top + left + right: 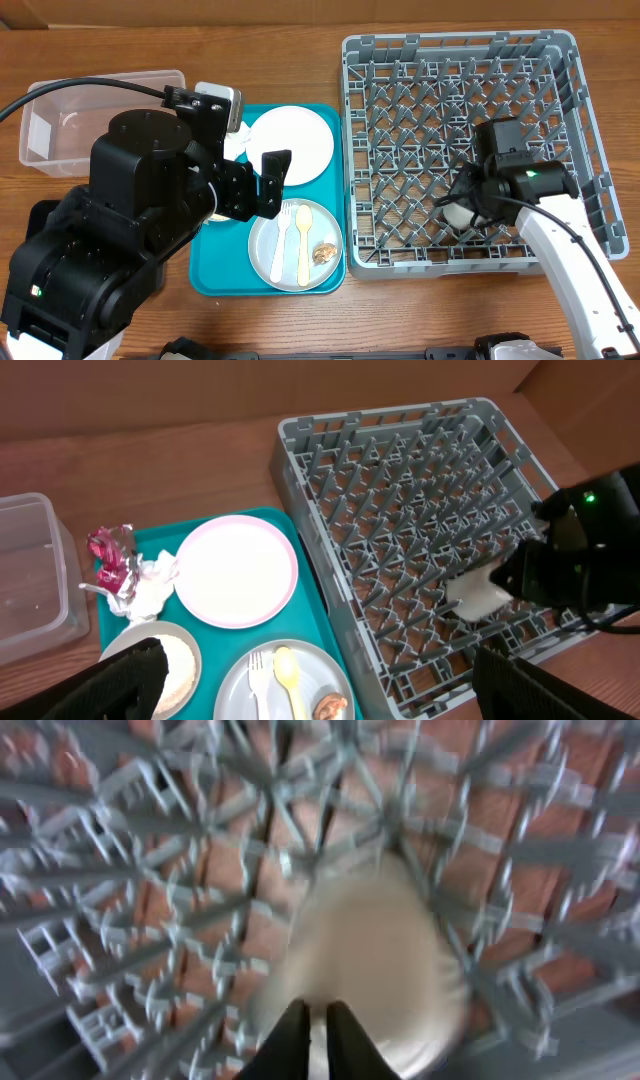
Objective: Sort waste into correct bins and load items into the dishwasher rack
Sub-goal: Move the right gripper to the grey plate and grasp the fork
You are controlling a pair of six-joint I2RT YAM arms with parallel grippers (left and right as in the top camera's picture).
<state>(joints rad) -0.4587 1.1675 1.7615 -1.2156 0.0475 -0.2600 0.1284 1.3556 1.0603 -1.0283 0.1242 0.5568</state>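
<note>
Grey plastic dishwasher rack (460,42), large, square, open grid floor w/ rows of upright pegs. Right gripper (463,204) sits low inside it, front-centre area, w/ small white cup (457,214) at its tips.

Right wrist view v. blurred. Cup shows as a pale round blob directly ahead of the fingers (290,1038), which lie close together w/ only a thin gap. Judged: not holding cup, both fingertips in front of it. Blur too heavy to confirm. Whether cup touches grid floor: can't tell.

Handling, judged:
- Cup light, rigid, smooth-walled, so prob. slippery.
- Rim pinch = small contact area, so cup can pivot.
- Pegs crowd round it and could snag or tip it on release.
- Best hold is the rim. Let go only once it's seated betw. pegs.

Left gripper (256,182) hovers over teal rectangular tray (220,275), jaws wide apart, holding nothing.

Below it, in left wrist view:
- Round white plate w/ pinkish rim (237,570).
- Light grey round plate (232,695), carrying white fork (256,672), cream spoon (288,678) and small brown morsel (330,707).
- Crumpled red-and-silver wrapper (110,555) + crumpled white napkin (150,588) at tray's far-left corner, just beside clear plastic tub (40,590).

All of these lie well apart from the cup.
</note>
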